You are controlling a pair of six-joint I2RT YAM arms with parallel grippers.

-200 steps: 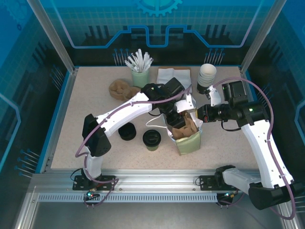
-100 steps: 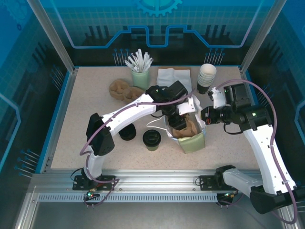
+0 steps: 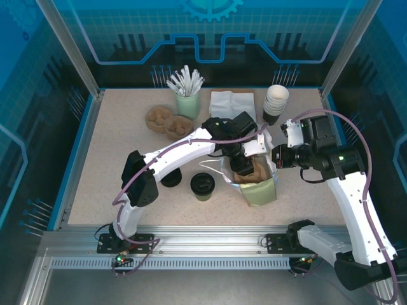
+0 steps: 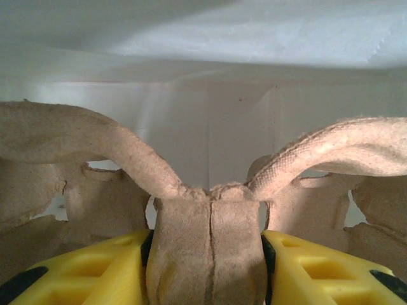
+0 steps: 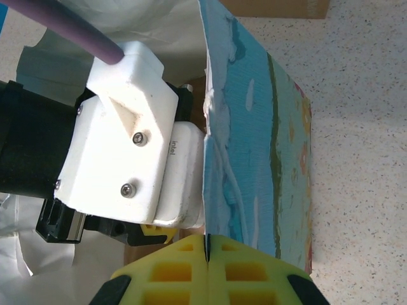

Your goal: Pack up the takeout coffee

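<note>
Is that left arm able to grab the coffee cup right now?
Probably not yet: the left gripper is down in the paper bag, clamped on a cardboard carrier. The coffee cup itself stands lidded beside the bag.

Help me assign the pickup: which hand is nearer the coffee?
Left. The left hand is inside the bag, gripping a carrier, just right of the coffee; the right hand pinches the bag's rim, farther right.

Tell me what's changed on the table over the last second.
The left gripper, shut on the cardboard carrier, moved it a little right and seemingly deeper into the paper bag. The bag and the right gripper pinching its rim shifted slightly right too. The takeout coffee, the black lid and the cup stack stayed put.
</note>
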